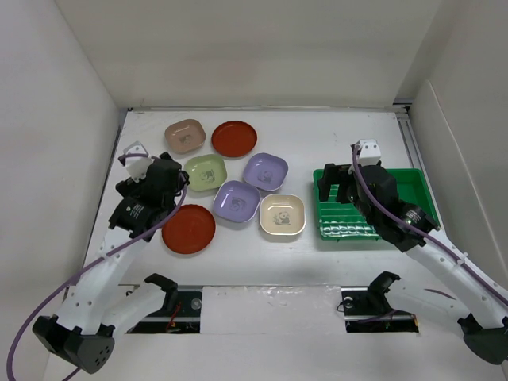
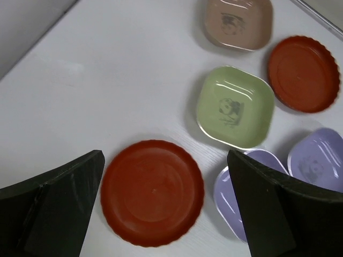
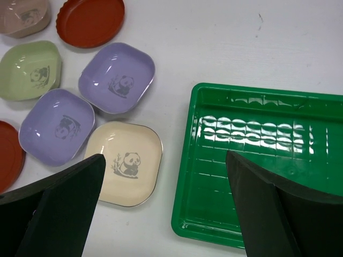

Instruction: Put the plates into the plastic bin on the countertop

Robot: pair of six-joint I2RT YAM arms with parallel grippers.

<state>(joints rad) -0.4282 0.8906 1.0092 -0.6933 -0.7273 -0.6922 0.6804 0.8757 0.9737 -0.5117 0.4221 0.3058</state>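
Several plates lie on the white countertop: a tan-pink one, a light green one, two lavender ones, a cream one and two round red ones. The green plastic bin stands at the right with nothing in it. My left gripper hangs open above the near red plate, which shows between its fingers. My right gripper is open over the bin's left edge, with the cream plate just to its left.
White walls close in the countertop on the left, back and right. The plates lie close together, and the two lavender ones nearly touch the light green plate and the cream one. A metal rail runs along the right edge.
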